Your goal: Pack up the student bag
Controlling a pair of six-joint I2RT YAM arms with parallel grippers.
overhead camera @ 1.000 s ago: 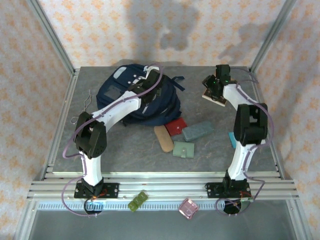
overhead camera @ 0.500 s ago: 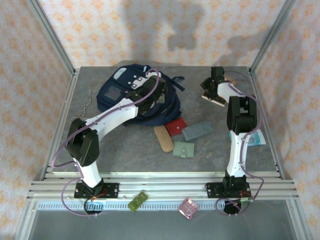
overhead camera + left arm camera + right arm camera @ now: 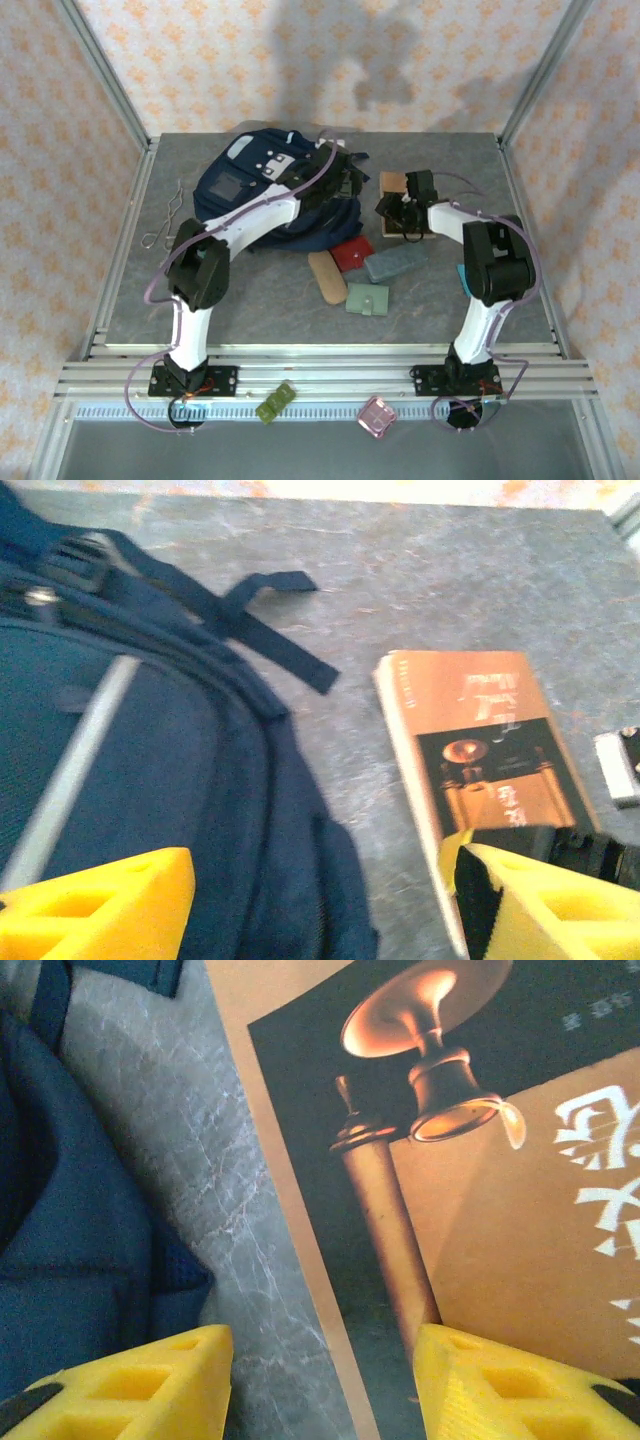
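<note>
Jaws apart, the right gripper point(image 3: 320, 1380) is bringing the book point(image 3: 392, 184) across to just beside the student bag point(image 3: 225, 205), which is lying back-left. The left gripper point(image 3: 320, 900) is spreading wider over its edge, probably readying loading.

**Operator:** Where is the top external camera sitting?

**Technician:** It is looking down from above and behind the left arm base point(image 3: 190, 378) and the right arm base point(image 3: 455, 378). It is facing the back wall point(image 3: 320, 60) and taking in the whole table point(image 3: 250, 300) from far off.

**Operator:** And the left wrist camera?

**Technician:** It is looking out past the left gripper point(image 3: 310, 870) at close range, across the student bag point(image 3: 150, 780) toward the book point(image 3: 480, 730).

**Operator:** The right wrist camera?

**Technician:** It is pointing steeply down past the right gripper point(image 3: 320, 1338), very near the book cover, with the bag at its left edge.

**Operator:** What are the views sharing?

**Technician:** All three are covering the book, the side of the bag facing it, and the strip of table between them.
</note>
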